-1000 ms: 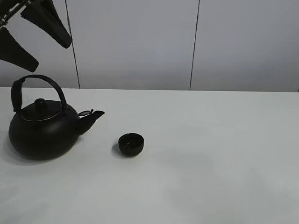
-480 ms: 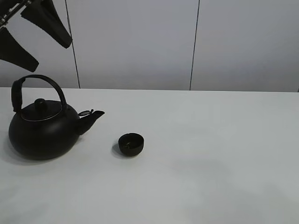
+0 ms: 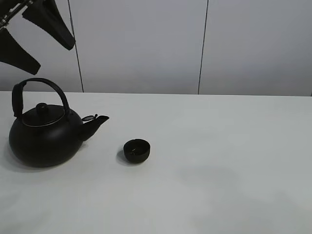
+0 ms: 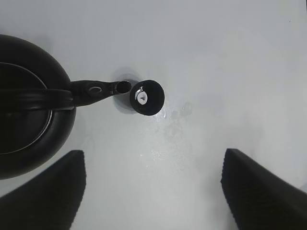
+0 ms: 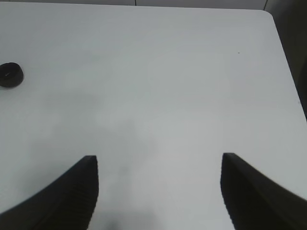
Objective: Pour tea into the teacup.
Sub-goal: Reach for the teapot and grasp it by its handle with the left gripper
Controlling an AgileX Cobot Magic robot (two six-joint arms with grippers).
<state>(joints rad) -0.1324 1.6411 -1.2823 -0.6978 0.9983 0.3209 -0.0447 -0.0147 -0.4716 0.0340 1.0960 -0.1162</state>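
Left hand (image 4: 153, 152) open, dark fingers (image 4: 48, 191) spread wide, gripping nothing, raised at the upper left of the high view, above and clear of the kettle (image 3: 44, 139). Right hand (image 5: 158, 157) likewise open and holding nothing, over bare tabletop (image 3: 219, 170), outside the high view.

Teacup (image 3: 136, 150) upright on the tabletop, left of centre and a little below mid-height in the high view, near the kettle's spout (image 3: 96, 122) but not touching it. Spout aimed toward the cup. From the left wrist view, a small bright glint inside the cup and faint wet-looking specks on the tabletop just beside it.

Kettle at the left edge, lid on, arched handle (image 3: 39, 81) upright. Behind, pale wall panels (image 3: 141, 44) split by two dark vertical seams.

Against the frames half a second and a second ago: left hand, kettle and teacup in the same places, no shift visible.
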